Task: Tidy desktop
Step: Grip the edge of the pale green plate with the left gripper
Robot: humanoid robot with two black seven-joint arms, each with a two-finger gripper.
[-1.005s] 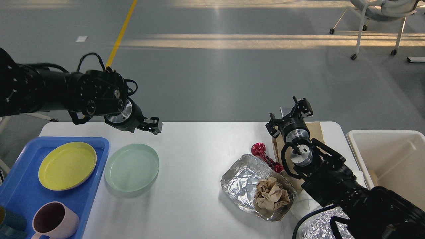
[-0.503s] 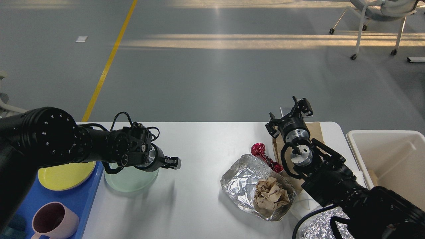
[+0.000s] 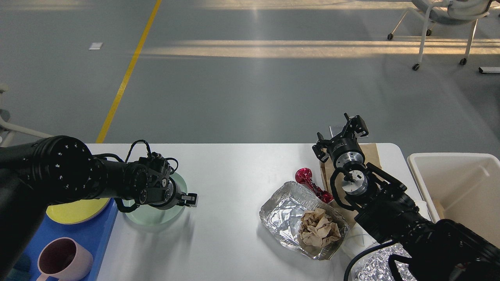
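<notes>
The white desktop [image 3: 234,234] fills the lower part of the head view. A pale green plate [image 3: 150,216] lies on it beside the blue tray [image 3: 99,238], largely covered by my left arm. My left gripper [image 3: 190,200] is low at the plate's right rim; its fingers are too small and dark to tell apart. My right gripper [image 3: 340,136] is raised over the far right of the desktop, fingers apart and empty. A foil tray [image 3: 283,214] holds crumpled brown paper [image 3: 318,228].
The blue tray holds a yellow plate [image 3: 76,210] and a pink cup [image 3: 64,261]. A red object [image 3: 306,177] and brown paper [image 3: 373,150] lie behind the foil tray. An off-white bin [image 3: 461,183] stands at the right. More foil [image 3: 373,267] lies at the bottom right.
My left arm has come down from above the table's far left edge to the green plate, then pulled back a little left. The right arm has not moved.
</notes>
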